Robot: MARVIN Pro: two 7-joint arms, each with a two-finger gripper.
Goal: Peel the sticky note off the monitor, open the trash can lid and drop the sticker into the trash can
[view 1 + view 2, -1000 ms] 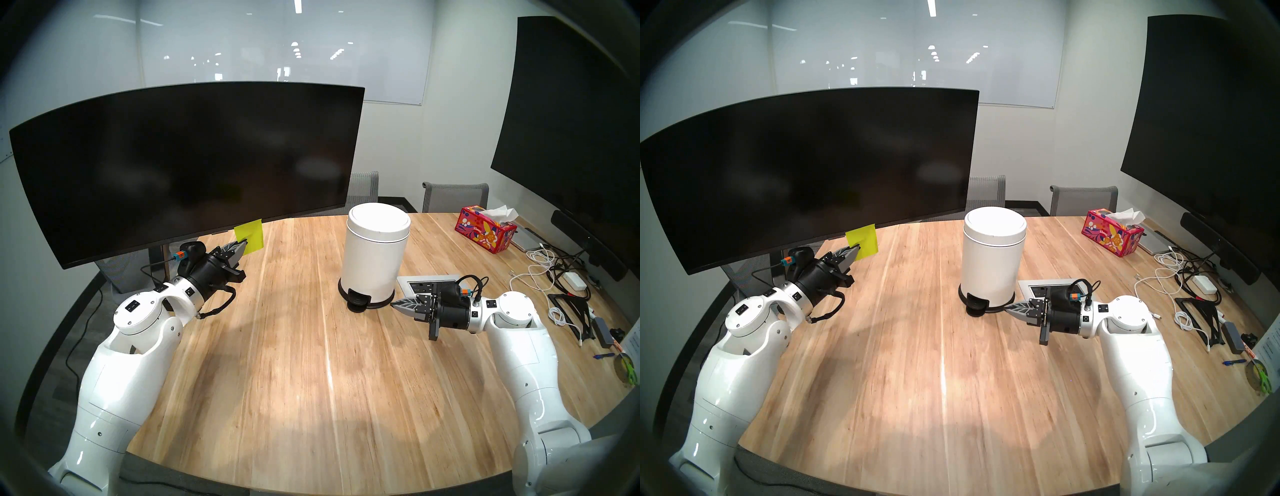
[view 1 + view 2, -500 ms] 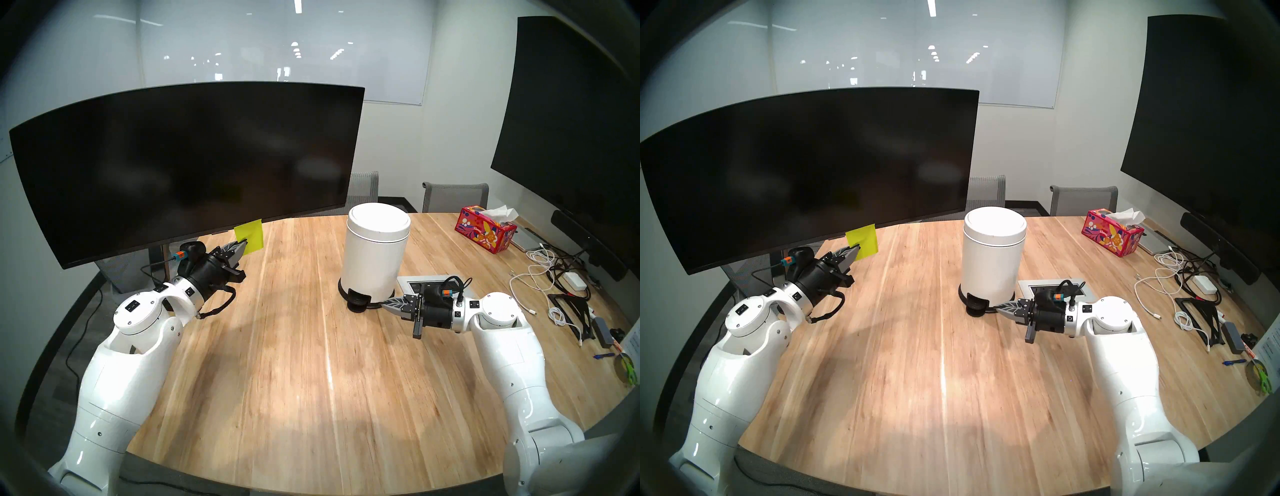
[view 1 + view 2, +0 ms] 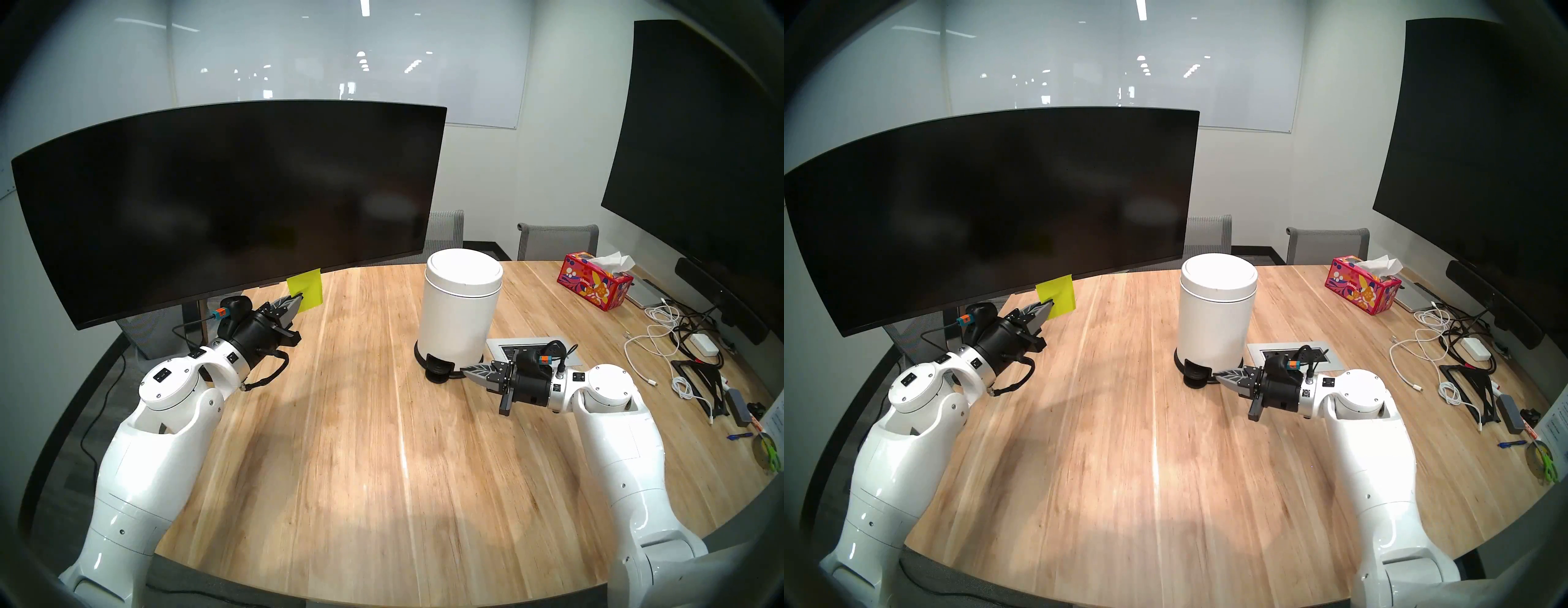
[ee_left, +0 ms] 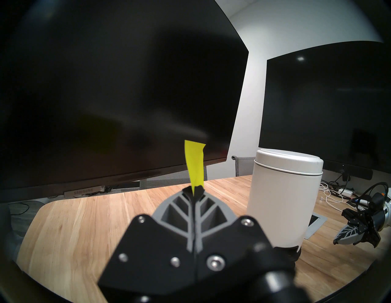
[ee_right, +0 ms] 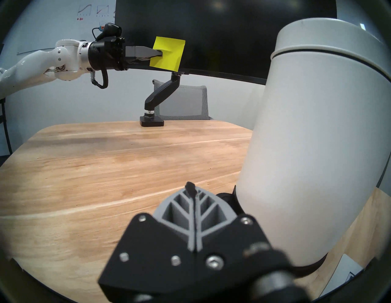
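My left gripper (image 3: 299, 298) is shut on the yellow-green sticky note (image 3: 306, 289), which stands clear of the wide curved monitor (image 3: 220, 195), just below its lower edge. In the left wrist view the sticky note (image 4: 194, 164) rises edge-on from the closed fingertips. The white trash can (image 3: 460, 314) stands mid-table with its domed lid (image 3: 464, 267) down. My right gripper (image 3: 465, 369) is shut and empty, low over the table, its tip beside the can's black base ring just right of the black foot pedal (image 3: 438, 366).
A red tissue box (image 3: 596, 286) sits at the back right. Cables, a charger (image 3: 704, 344) and small items clutter the right side. A grey power panel (image 3: 534, 346) is set into the table behind my right wrist. A large flat screen (image 3: 700, 161) stands at the right.
My right arm has moved left and slightly forward, bringing its shut gripper close to the can's base beside the pedal. The left arm and the sticky note have stayed still.
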